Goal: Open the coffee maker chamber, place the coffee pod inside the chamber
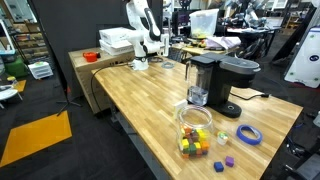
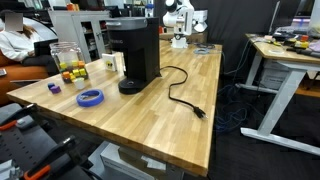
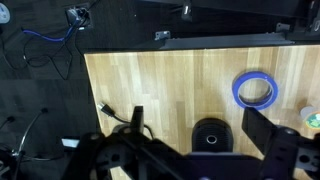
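Observation:
The black coffee maker (image 1: pixel 218 82) stands on the wooden table (image 1: pixel 140 95), seen in both exterior views (image 2: pixel 138 55). Its rounded top, the coffee maker chamber (image 1: pixel 236 68), is down and shut. In the wrist view the machine's top (image 3: pixel 210 140) shows from above, low in the picture. My gripper (image 3: pixel 200 128) hangs open and empty, high above the table, its fingers (image 3: pixel 137 122) on either side of the machine in the picture. The arm (image 1: pixel 143 22) stands at the table's far end, well away from the machine. A small white object (image 2: pixel 116 63) sits beside the machine; I cannot tell whether it is the coffee pod.
A clear jar of coloured cubes (image 1: pixel 195 130) stands near the machine, with loose cubes (image 1: pixel 222 138) around it. A blue tape roll (image 1: pixel 248 134) lies close by (image 3: pixel 255 92). The machine's black power cord (image 2: pixel 185 95) trails across the table. Desks and boxes (image 1: pixel 118 42) surround the table.

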